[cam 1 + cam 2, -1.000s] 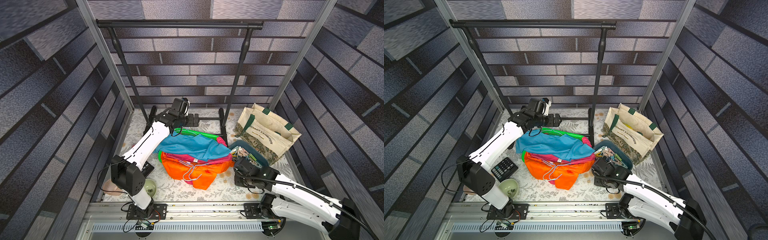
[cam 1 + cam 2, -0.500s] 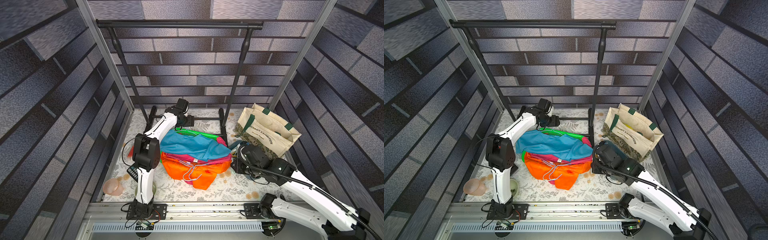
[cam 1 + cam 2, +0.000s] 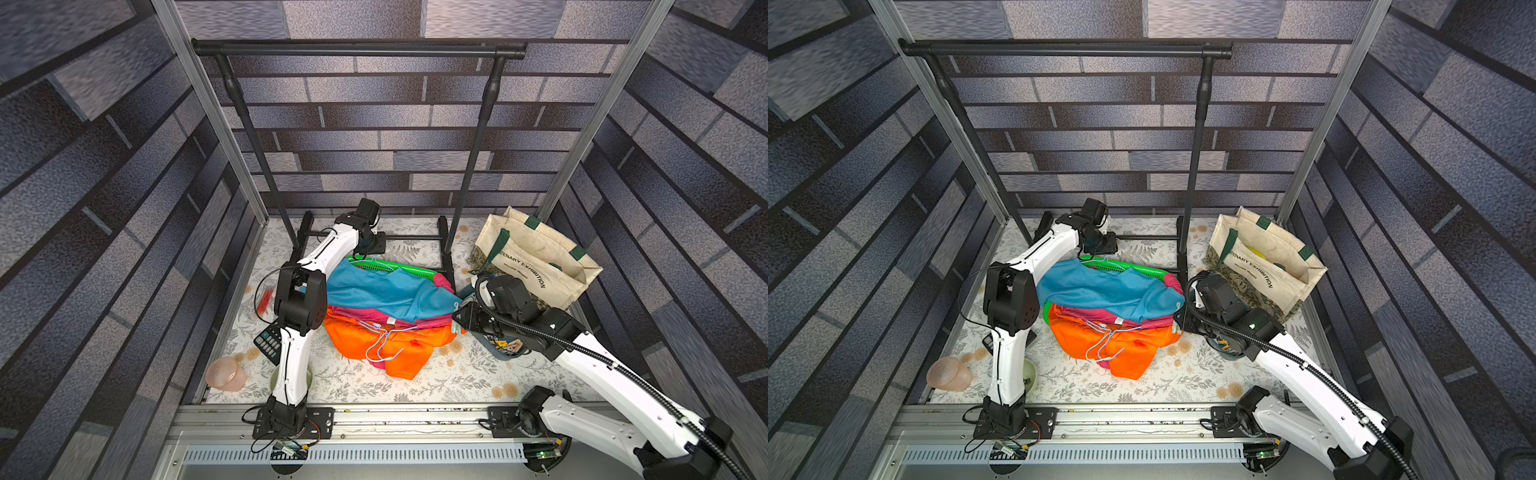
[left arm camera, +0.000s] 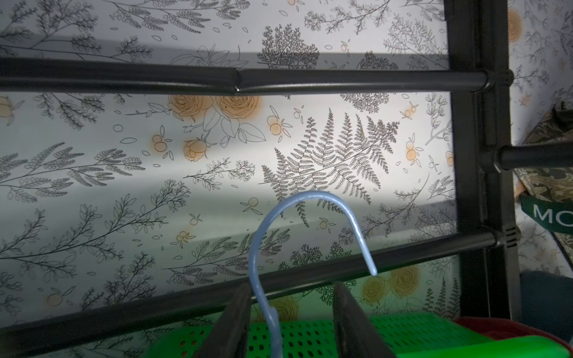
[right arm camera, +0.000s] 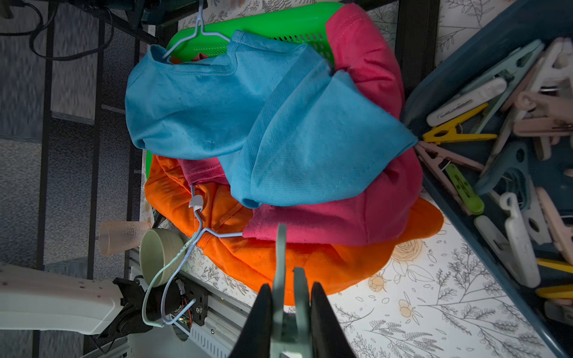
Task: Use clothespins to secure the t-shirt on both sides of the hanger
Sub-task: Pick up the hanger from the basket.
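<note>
Mint clothespin (image 5: 280,248), clenched in right gripper (image 5: 290,286), has come beside blue t-shirt (image 5: 279,124); left gripper (image 4: 291,286) narrowing astride hanger hook (image 4: 305,193), unclamped, so pinning premature

Blue hanger hook (image 4: 307,194) inside left pincer (image 4: 291,302)

Bright clothes, floral print.
Blue t-shirt (image 3: 386,291), pink t-shirt (image 5: 356,217), orange t-shirt (image 3: 395,353); green plastic basket (image 3: 411,269); pale blue wire hanger (image 4: 307,192); mint green plastic clothespin (image 5: 281,254); white tablecloth (image 3: 457,374), grey ferns, orange roses.
</note>
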`<state>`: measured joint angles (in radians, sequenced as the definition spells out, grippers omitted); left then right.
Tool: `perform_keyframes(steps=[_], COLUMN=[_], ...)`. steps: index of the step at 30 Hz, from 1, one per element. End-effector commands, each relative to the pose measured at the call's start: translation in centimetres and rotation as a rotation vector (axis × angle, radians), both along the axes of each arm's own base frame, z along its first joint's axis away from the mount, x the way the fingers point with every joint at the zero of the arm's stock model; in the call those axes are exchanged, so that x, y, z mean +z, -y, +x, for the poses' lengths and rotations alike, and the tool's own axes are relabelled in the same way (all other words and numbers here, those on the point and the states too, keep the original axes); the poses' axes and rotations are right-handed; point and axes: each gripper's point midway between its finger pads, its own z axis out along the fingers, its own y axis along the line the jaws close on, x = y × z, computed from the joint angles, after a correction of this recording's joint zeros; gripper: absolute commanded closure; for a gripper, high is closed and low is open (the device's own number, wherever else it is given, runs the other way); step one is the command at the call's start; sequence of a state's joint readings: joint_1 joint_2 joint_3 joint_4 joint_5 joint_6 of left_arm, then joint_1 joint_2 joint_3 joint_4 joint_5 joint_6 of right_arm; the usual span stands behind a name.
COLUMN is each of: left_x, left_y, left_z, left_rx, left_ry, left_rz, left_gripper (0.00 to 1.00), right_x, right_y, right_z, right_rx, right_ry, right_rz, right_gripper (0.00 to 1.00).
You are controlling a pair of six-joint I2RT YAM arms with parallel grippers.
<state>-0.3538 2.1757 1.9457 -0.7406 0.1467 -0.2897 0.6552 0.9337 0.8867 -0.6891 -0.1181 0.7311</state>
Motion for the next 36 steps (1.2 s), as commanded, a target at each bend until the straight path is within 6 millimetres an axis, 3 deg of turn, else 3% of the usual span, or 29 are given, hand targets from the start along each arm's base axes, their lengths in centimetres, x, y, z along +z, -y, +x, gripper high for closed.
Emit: perform_keyframes(steps=[1, 4, 9, 13, 20, 24, 29, 32, 36], left_x=[-0.3, 1.0, 5.0, 9.2, 17.1, 20.5, 24.2, 26.1, 28.3], left_y=[0.2, 0.3, 0.0, -0.4, -0.1, 1.0, 1.3, 1.4, 1.2], left_z=[0.2, 0.3, 0.1, -1.2, -4.7, -7.1, -9.6, -11.0, -12.7], left_rx=[-0.010, -0.005, 0.005, 0.008, -0.007, -0.053, -0.079, -0.096, -0.105], left_ry=[-0.004, 0.026, 0.108, 0.194, 0.369, 0.452, 0.555, 0.606, 0.665], left_rz=[0.006, -0.011, -0.022, -0.057, -0.102, -0.126, -0.174, -0.230, -0.293], left_gripper=[0.66, 0.83, 0.88, 0.90, 0.93, 0.97, 0.98, 0.98, 1.00], right_x=[-0.3, -0.4, 0.1, 2.3, 9.1, 15.0, 21.6, 23.9, 24.0], right_y=[0.2, 0.4, 0.5, 0.5, -1.0, -2.3, -3.4, -4.2, -6.0], right_z=[0.1, 0.3, 0.9, 2.3, 5.8, 7.6, 8.3, 8.4, 8.7], right_rx=[-0.008, -0.018, -0.029, -0.032, -0.003, 0.048, 0.095, 0.128, 0.197], right_ry=[-0.002, -0.006, 0.018, 0.109, 0.343, 0.533, 0.778, 0.863, 0.863], right_rz=[0.015, 0.014, 0.015, 0.014, 0.076, 0.142, 0.259, 0.339, 0.432], right_gripper=[1.00, 1.00, 1.00, 1.00, 1.00, 1.00, 1.00, 1.00, 1.00])
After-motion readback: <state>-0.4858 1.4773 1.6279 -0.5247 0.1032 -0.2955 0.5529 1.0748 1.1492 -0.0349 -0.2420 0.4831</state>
